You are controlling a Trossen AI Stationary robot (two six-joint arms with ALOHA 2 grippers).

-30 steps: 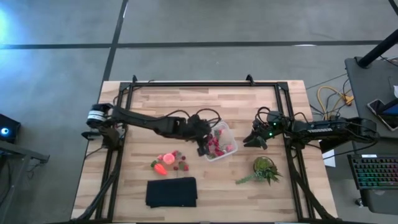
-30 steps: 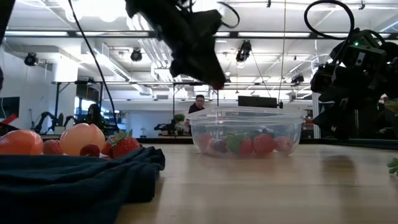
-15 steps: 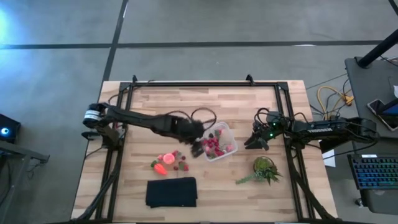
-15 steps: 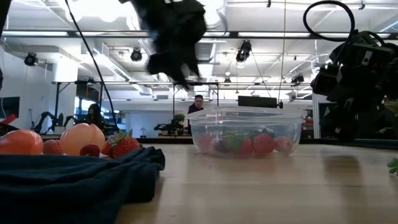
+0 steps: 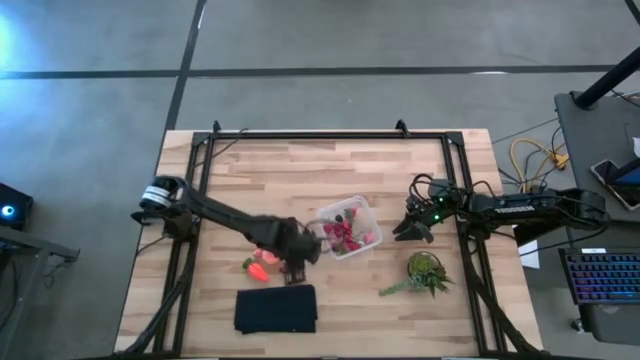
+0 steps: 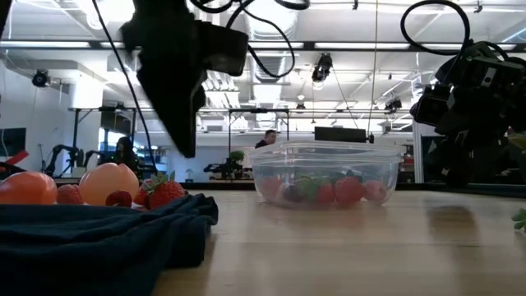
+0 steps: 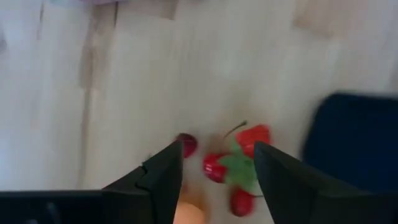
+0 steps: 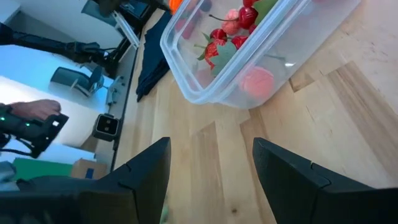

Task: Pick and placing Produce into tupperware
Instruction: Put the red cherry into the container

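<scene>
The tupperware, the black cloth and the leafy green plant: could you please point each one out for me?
tupperware [image 5: 366, 215]: high view, on its clear rim.
black cloth [image 5: 276, 309]: high view, on the middle of the fabric.
leafy green plant [image 5: 426, 268]: high view, on its round leafy centre.

Overhead layout, twelve o'clock at the table's [image 5: 250, 170] far edge. The container [image 5: 347, 227] sits just right of centre, with several berries [image 5: 346, 233] inside it. At about eight o'clock from the container, near it, lies the loose heap of produce [image 5: 262, 263]. At six o'clock from that heap, just beside it, lies the cloth [image 5: 276, 308], near the table's front edge. The plant [image 5: 425, 272] lies at four o'clock from the container. The left gripper [image 5: 294, 262] hangs over the heap's right side, between heap and container. The right gripper [image 5: 410, 225] waits at three o'clock from the container, apart from it.
</scene>
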